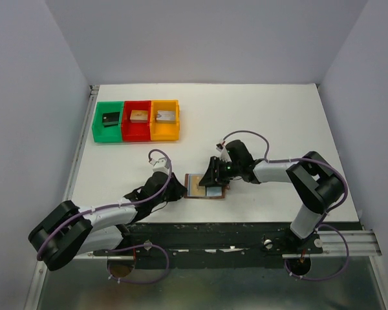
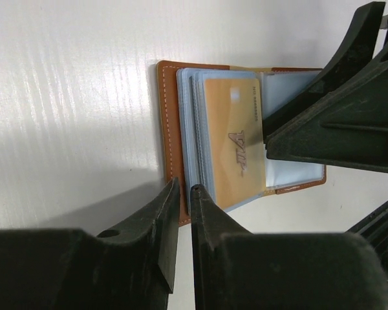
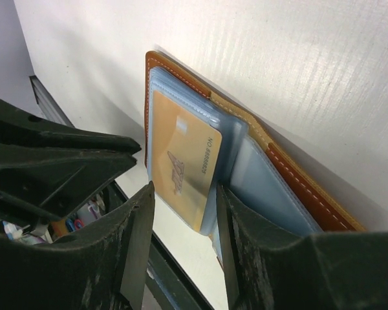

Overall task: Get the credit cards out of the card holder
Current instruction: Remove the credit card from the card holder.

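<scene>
- The card holder (image 1: pixel 205 187) is lying open and flat on the table (image 1: pixel 278 116), near the front edge, between the two arms. Its brown leather cover is facing down and its pale blue pockets (image 3: pixel 271 187) are facing up.
- The credit cards (image 2: pixel 195 123) are all sitting in the holder; none is lying loose on the table. A gold card (image 2: pixel 233 139) is topping the stack on one half, with pale edges showing beneath it. How many there are I cannot tell.
- The left gripper (image 2: pixel 183 194) is sitting low at the holder's near leather edge, its fingers drawn close with only a slit between them. The tips are resting on or just over that edge. I cannot tell whether they are touching the cover.
- The right gripper (image 3: pixel 183 190) is hanging over the card side, its fingers standing apart at a middling width, astride the near end of the gold card. The pads are not visibly clamping it.
- Step in hand, as I am reading it: the right arm is bracing the holder while the left lines up on the first card. No card is out of its pocket yet.
- The next move is calling for a thin-edge grasp. The left fingers need to close on the card's free end, then draw it along the pocket's opening, keeping the pull flat so the card slides rather than bends.
- The right arm needs to be holding the leather down, or the whole holder is likely to drag along.
- A row of bins (image 1: pixel 137 137) is standing at the far left, well apart from the work.
</scene>
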Robot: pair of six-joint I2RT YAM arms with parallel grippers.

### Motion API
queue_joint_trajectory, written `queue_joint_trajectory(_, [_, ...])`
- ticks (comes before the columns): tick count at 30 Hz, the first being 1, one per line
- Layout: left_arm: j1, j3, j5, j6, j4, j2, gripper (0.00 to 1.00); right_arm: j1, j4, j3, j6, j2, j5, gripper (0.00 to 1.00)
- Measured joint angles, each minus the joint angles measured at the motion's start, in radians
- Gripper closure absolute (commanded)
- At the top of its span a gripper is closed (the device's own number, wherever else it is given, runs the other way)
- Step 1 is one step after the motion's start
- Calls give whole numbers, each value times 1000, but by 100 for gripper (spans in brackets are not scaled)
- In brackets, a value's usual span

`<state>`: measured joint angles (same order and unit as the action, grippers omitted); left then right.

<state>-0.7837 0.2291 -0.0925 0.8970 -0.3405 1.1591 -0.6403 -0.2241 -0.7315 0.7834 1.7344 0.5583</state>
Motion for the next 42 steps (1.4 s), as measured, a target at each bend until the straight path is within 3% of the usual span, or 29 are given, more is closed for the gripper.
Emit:
queue_joint_trajectory(7, [-2,27,-8,-37,31,-55,74,0,41,-8,-26,-4,-8,49])
queue_joint_trajectory(21, [-2,79,32,-62,-65,131,79,0,50,-10,-34,-10,-11,49])
queue_joint_trajectory(42, [-2,73,29,-32,-88,148,81,0,-3,21,22,-29,-10,48])
